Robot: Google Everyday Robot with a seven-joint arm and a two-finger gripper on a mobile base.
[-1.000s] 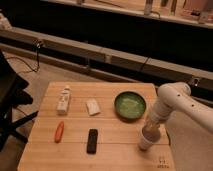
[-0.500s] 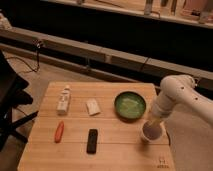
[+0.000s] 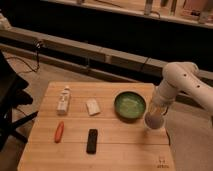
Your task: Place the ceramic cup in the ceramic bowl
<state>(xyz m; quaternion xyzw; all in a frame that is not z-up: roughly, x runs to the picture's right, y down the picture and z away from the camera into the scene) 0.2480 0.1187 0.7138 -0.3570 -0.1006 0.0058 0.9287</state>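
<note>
The ceramic cup [image 3: 153, 121], small, pale and round, hangs just above the wooden table [image 3: 115, 150] near its right edge. My gripper [image 3: 155, 113] comes down onto it from the white arm at the right and is shut on the cup. The ceramic bowl [image 3: 130, 106], wide with a dark green rim and a paler green inside, sits on the table just left of the cup, its rim close to the cup's side. The bowl looks empty.
On the table's left half lie a white bottle [image 3: 63, 100], a small white block [image 3: 93, 107], an orange carrot-like piece [image 3: 59, 131] and a black remote [image 3: 92, 140]. A dark chair [image 3: 10, 100] stands at the left. A low ledge runs behind the table.
The gripper has carried the cup up off the table and back toward the bowl's right rim. The other things have not moved.
</note>
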